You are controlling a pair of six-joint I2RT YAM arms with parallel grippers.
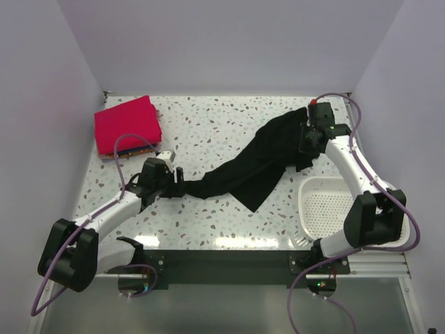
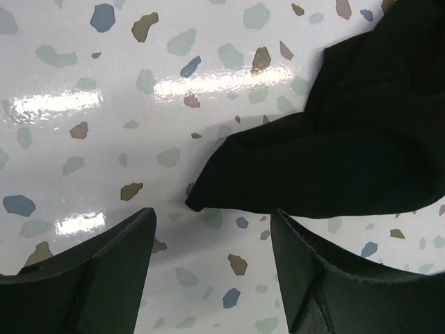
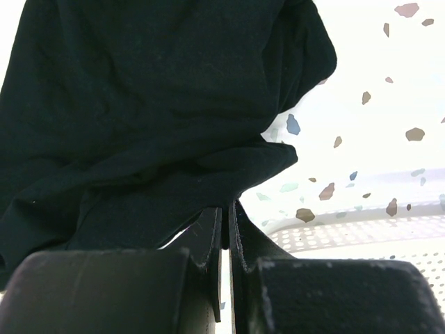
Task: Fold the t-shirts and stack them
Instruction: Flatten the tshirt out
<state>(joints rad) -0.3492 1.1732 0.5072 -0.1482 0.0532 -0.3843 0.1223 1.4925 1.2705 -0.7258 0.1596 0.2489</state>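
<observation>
The black t-shirt [image 1: 261, 163] lies stretched diagonally across the table, from near my left gripper to the back right. My right gripper [image 1: 311, 134] is shut on its far end and holds it lifted; in the right wrist view the cloth [image 3: 146, 111] is pinched between the jaws [image 3: 225, 212]. My left gripper [image 1: 175, 186] is open, low over the table, with a corner of the black shirt [image 2: 348, 132] just ahead of and between its fingers [image 2: 213, 229], not gripped. A pinkish-red folded t-shirt [image 1: 127, 124] tops a stack of coloured ones at the back left.
A white mesh basket [image 1: 327, 202] stands at the front right, beside the right arm; its rim shows in the right wrist view [image 3: 361, 236]. The speckled table [image 1: 208, 125] is walled at the back and both sides.
</observation>
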